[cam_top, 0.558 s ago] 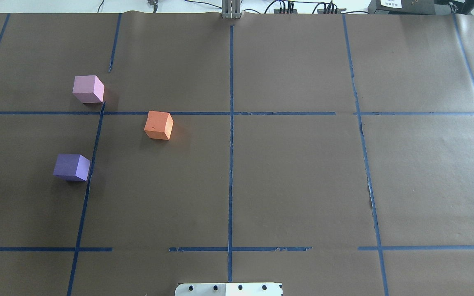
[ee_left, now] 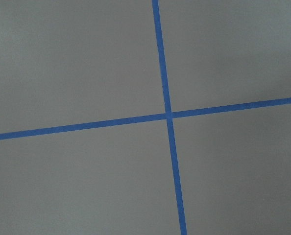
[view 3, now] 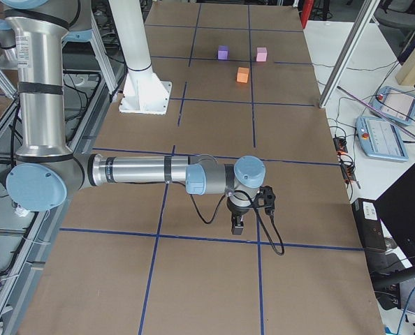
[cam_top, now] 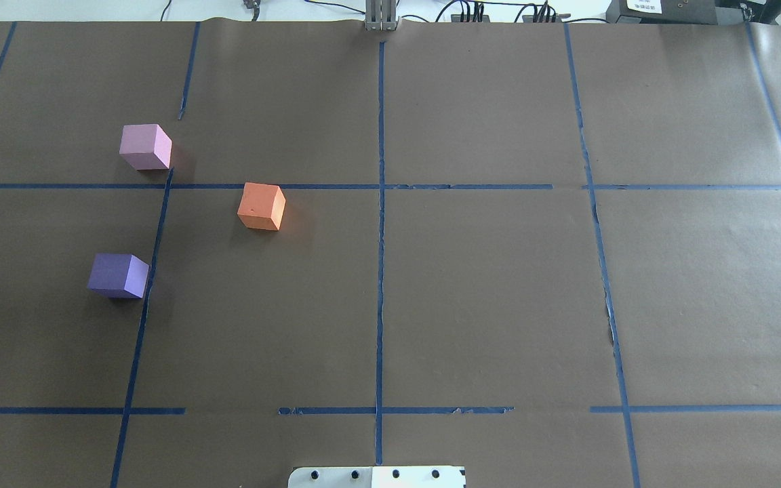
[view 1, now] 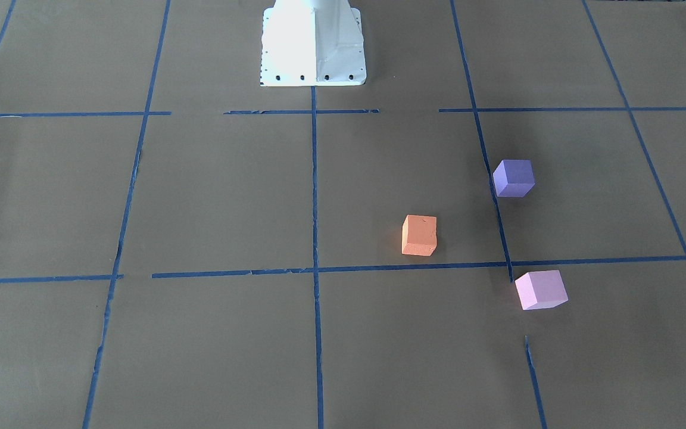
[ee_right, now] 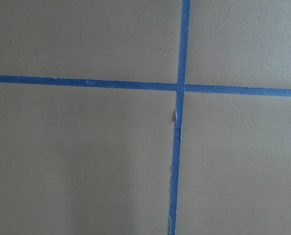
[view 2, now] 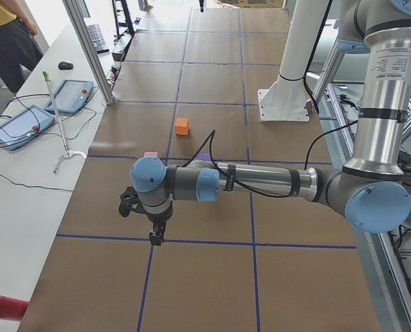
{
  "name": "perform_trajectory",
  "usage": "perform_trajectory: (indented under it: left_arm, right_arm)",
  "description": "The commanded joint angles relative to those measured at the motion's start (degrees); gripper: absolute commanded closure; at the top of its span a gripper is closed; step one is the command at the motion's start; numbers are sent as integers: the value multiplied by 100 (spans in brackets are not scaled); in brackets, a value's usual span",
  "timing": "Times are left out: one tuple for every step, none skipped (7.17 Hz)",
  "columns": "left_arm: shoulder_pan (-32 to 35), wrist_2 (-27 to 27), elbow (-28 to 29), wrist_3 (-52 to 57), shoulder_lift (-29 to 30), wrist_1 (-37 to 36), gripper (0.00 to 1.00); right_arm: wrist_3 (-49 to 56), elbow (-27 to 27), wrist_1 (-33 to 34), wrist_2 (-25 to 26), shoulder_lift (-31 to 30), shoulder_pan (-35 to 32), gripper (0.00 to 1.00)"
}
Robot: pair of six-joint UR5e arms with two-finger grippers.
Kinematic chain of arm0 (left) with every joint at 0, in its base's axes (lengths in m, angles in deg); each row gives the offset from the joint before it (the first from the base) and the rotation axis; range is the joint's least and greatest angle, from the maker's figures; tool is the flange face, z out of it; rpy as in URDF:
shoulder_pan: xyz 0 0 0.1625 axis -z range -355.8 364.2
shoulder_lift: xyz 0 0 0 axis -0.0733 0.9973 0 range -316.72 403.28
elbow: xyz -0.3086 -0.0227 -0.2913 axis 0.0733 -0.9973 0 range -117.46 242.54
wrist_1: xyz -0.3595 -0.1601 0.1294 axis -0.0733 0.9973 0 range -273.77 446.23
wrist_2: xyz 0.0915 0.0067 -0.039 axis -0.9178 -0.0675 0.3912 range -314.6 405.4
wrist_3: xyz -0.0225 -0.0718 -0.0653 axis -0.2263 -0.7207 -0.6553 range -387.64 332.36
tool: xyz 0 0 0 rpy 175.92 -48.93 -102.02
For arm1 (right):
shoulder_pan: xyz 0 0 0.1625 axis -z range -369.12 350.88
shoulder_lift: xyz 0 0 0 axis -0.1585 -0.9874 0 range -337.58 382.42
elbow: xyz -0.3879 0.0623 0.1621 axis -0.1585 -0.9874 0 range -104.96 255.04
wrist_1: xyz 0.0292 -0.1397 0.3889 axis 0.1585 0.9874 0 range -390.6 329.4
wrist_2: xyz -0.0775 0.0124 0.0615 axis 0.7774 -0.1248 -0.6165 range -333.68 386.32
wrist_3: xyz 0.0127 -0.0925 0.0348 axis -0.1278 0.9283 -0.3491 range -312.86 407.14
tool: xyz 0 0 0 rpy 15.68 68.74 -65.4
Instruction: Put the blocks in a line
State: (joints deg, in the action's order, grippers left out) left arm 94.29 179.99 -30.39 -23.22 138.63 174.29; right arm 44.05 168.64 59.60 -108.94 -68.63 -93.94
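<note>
While it hangs above a tape crossing (ee_left: 168,115), left gripper (view 2: 153,236): points down; shown only from the side, so I cannot tell whether its jaws are parted.
Right gripper (view 3: 237,225): points down at the table's other end; its state cannot be told either.
Orange block (cam_top: 261,206): on the brown paper (cam_top: 485,291), well beyond the left gripper.
Purple block (cam_top: 118,275): nearer the left gripper than the orange block.
Pink block (cam_top: 145,146): also on the left gripper's side, apart from both others.
Layout: a triangle, far from the right gripper.
</note>
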Motion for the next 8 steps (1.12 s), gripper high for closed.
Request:
perform_trajectory:
  left_arm:
    - [-978, 58, -592, -536, 332, 264, 0]
    - [-1532, 32, -595, -1261, 795, 265, 0]
    - [-2147, 6, -578, -2234, 1252, 274, 0]
    - [-2840, -247, -517, -3644, 1831, 265, 0]
    - [-3439, -589, -551, -5103, 2185, 491, 0]
    - [-3802, -871, -586, -5639, 2337, 842, 0]
    - [-4127, -1196, -578, -5680, 2451, 1106, 0]
    - [-4548, -1538, -517, -5767, 2539, 1118, 0]
  right_arm:
    - [2, 0, 6, 0, 0, 0, 0]
    - [2, 0, 6, 0, 0, 0, 0]
    - [2, 0, 6, 0, 0, 0, 0]
    - [2, 0, -3, 0, 0, 0, 0]
    - [2, 0, -3, 0, 0, 0, 0]
    - [2, 0, 6, 0, 0, 0, 0]
    - [2, 0, -3, 0, 0, 0, 0]
    - [2, 0, 6, 0, 0, 0, 0]
